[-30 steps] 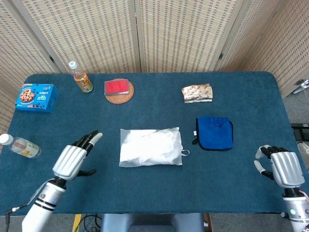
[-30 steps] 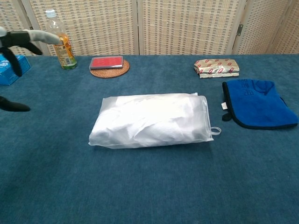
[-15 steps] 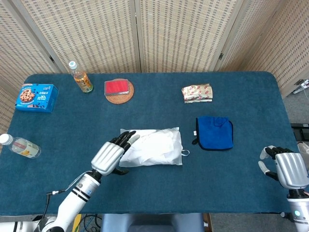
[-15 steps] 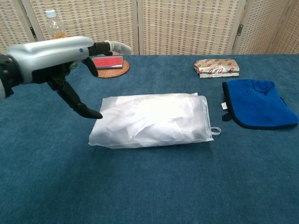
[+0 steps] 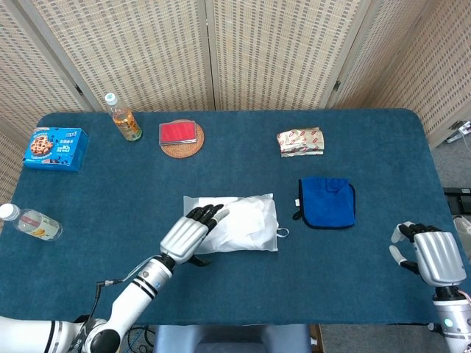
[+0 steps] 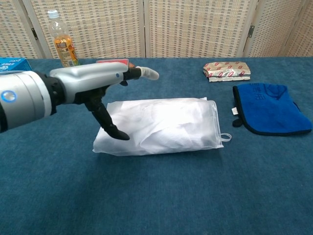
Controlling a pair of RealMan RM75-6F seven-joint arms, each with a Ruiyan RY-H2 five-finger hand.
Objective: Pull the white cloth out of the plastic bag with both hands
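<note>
Blue cookie box (image 5: 56, 148) far left; orange-drink bottle (image 5: 123, 118); red case on round woven coaster (image 5: 180, 137); foil snack packet (image 5: 300, 142); blue cloth pouch (image 5: 327, 201); clear bottle (image 5: 29, 222) at left edge.

plastic bag (image 5: 239, 224) | flat mid-table, translucent | white cloth (image 6: 166, 125) bunched inside

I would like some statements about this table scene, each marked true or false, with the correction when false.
1. The left hand is over the left end of the plastic bag. True.
2. The white cloth is already outside the bag. False: it is inside the bag.
3. The right hand holds the blue pouch. False: it holds nothing and is near the table's right edge, apart from the pouch.
4. A red item lies on a round coaster. True.
5. The blue box is right of the bag. False: far left.
</note>
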